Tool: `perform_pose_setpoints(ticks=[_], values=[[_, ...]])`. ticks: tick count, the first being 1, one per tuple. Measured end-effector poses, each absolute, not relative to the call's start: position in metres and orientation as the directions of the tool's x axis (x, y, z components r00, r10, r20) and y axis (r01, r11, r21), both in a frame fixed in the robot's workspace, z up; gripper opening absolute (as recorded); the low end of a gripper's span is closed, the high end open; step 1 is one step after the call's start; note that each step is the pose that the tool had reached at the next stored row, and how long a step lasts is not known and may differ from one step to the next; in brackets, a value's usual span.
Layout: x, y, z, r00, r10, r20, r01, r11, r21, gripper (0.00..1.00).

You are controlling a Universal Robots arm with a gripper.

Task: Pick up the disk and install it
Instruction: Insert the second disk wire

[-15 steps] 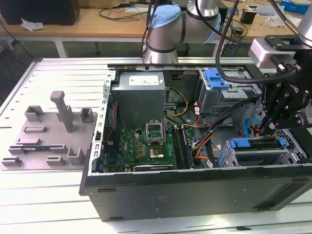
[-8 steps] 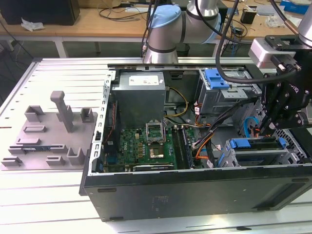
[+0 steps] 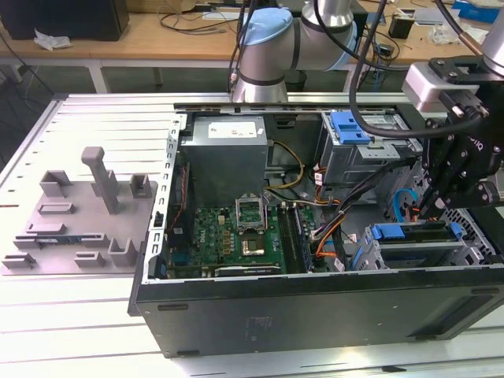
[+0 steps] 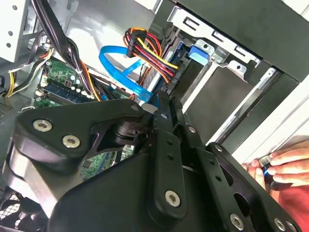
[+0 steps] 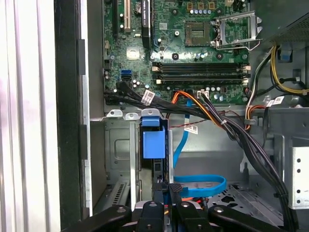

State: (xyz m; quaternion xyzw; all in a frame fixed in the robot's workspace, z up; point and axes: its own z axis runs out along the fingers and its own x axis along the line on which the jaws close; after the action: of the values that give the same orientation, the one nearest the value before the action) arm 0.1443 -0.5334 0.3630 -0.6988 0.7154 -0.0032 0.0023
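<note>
Your gripper [image 5: 175,189] has its jaws drawn nearly together, tips not quite meeting, so it reads as clamped on something thin rather than fully closed. In the first wrist view the tips sit just beside the near edge of the disk [image 5: 155,145]. The disk stands edge-on in the drive cage [image 5: 118,159] inside the PC case [image 3: 315,307], with the blue tab of its carrier facing you. I can't tell whether the tips actually touch it.

In the exterior view the gripper [image 3: 426,211] hangs over the cage at the case's end on that view's right, just above the disk [image 3: 409,233].

Counting outward:
- One flat blue data cable [image 5: 198,186] loops just beside the fingers.
- One bundle of black power leads [image 5: 241,140] runs across above it.
- One motherboard [image 5: 193,58] sits beyond that, with one open CPU socket [image 5: 200,31].
- One second blue carrier [image 3: 350,126] is in the upper bay.
- One power supply [image 3: 228,146] is in the case too.
- One grey slotted fixture [image 3: 79,220] sits on the table, well apart on the exterior view's left.

The second wrist view shows one person's hand [image 4: 285,164] by the case's outer edge.
</note>
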Motion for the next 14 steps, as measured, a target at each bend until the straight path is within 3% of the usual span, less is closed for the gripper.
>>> perform_pose_setpoints(ticks=[14], values=[[0.1406, -0.5411, 0.3620, -0.002, -0.999, -0.035, -1.000, 0.003, -0.027, 0.16]])
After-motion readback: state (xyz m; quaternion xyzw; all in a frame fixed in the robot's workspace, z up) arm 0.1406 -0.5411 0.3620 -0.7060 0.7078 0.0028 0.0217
